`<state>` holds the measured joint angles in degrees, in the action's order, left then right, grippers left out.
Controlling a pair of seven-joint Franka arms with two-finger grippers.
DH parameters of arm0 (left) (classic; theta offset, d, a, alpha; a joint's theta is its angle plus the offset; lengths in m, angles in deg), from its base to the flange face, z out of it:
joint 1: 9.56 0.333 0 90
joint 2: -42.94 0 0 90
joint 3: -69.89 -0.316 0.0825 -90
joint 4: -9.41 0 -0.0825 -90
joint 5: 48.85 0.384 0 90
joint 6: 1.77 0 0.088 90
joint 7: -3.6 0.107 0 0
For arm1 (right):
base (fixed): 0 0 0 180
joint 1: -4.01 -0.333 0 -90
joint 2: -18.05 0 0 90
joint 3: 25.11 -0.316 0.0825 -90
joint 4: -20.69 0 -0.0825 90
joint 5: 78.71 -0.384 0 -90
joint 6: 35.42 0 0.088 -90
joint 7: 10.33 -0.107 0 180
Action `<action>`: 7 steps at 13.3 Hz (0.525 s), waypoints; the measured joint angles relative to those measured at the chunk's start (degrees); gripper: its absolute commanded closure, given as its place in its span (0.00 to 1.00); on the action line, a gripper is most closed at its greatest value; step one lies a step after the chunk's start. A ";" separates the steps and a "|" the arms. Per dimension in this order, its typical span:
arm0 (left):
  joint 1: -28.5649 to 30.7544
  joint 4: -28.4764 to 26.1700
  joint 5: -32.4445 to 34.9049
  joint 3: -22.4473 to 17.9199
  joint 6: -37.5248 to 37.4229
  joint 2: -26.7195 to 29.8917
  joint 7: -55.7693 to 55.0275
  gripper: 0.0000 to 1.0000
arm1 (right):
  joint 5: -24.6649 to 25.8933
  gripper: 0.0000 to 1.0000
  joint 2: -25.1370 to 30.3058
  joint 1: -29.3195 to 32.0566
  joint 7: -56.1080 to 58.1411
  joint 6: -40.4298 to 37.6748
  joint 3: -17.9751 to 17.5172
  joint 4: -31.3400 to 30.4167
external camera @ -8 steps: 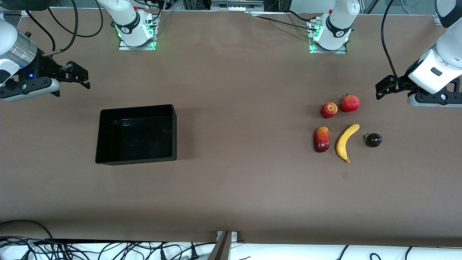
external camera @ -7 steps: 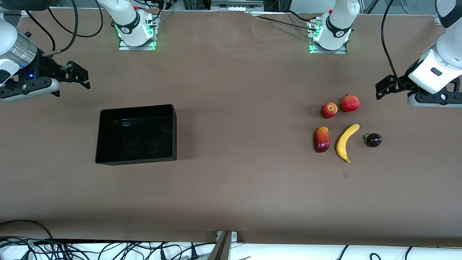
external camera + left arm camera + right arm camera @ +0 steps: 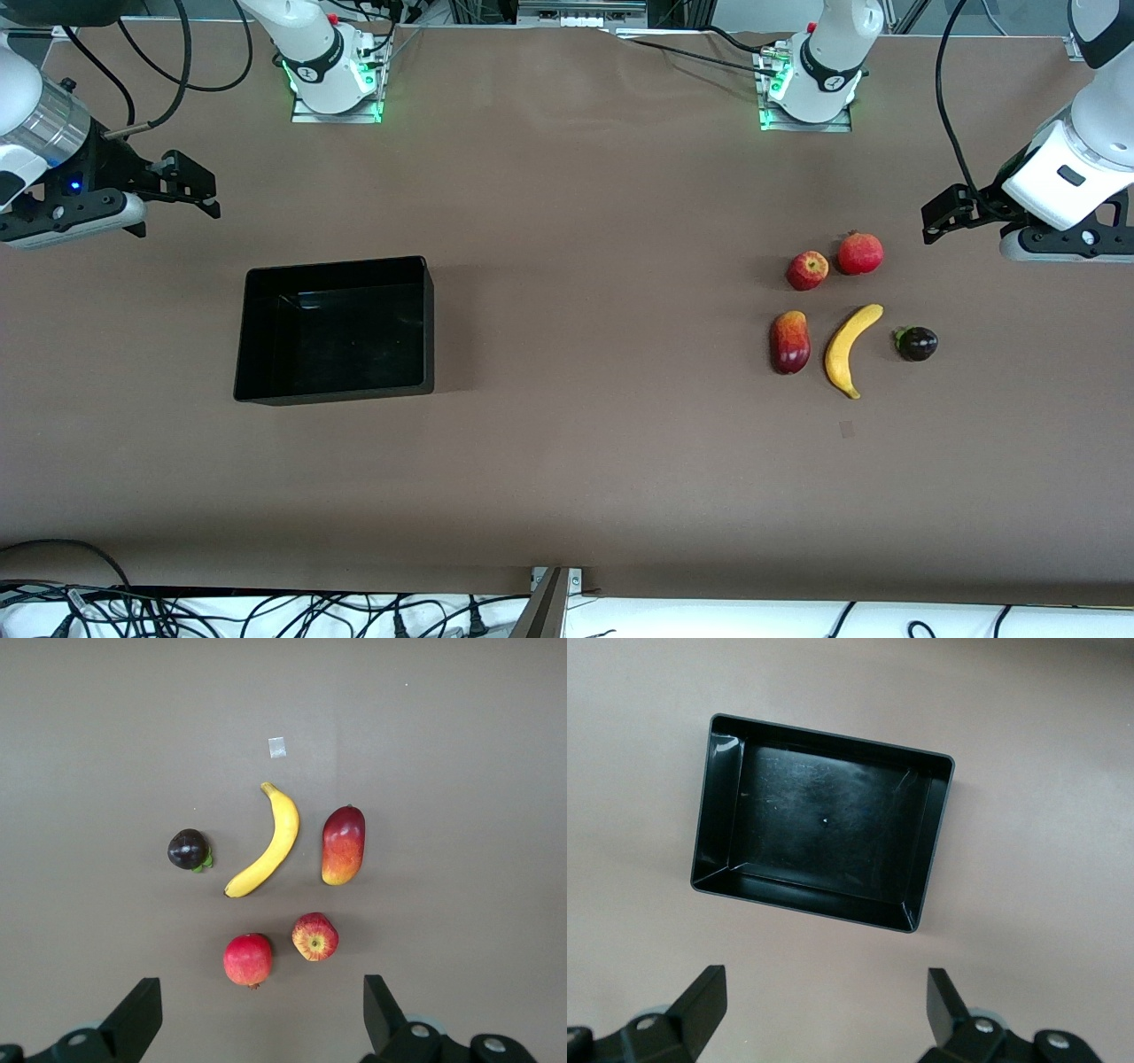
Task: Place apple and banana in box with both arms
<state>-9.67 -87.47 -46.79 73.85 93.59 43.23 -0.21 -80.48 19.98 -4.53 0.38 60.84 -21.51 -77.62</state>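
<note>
Pomegranate (image 3: 860, 253), mango (image 3: 789, 342), mangosteen (image 3: 916, 343)

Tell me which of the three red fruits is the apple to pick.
The apple is the small round one with yellowish patches, beside the evenly red crowned fruit and farther from the front camera than the elongated red-yellow fruit.

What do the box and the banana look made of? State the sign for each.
Box: apparently glossy black plastic; its floor and thin low walls mirror the light. Banana: smooth, evenly yellow skin with a slight sheen; real or plastic imitation cannot be told.
</note>
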 measured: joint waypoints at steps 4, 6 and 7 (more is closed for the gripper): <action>0.00 0.01 0.00 0.00 -0.13 0.00 0.00 0.00 | 1.91 0.00 -1.29 0.08 0.13 0.00 0.29 -0.04; 0.00 0.02 0.00 0.00 -0.64 0.00 0.00 0.00 | 2.28 0.00 -3.06 0.17 0.14 0.85 0.64 -0.28; 0.00 0.02 0.00 0.00 -0.80 0.00 0.00 0.00 | 2.32 0.00 -4.41 0.20 0.15 2.46 1.05 -0.77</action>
<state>-9.68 -87.45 -46.79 73.85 92.80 43.23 -0.21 -78.17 15.57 -4.33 0.53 63.30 -20.45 -78.39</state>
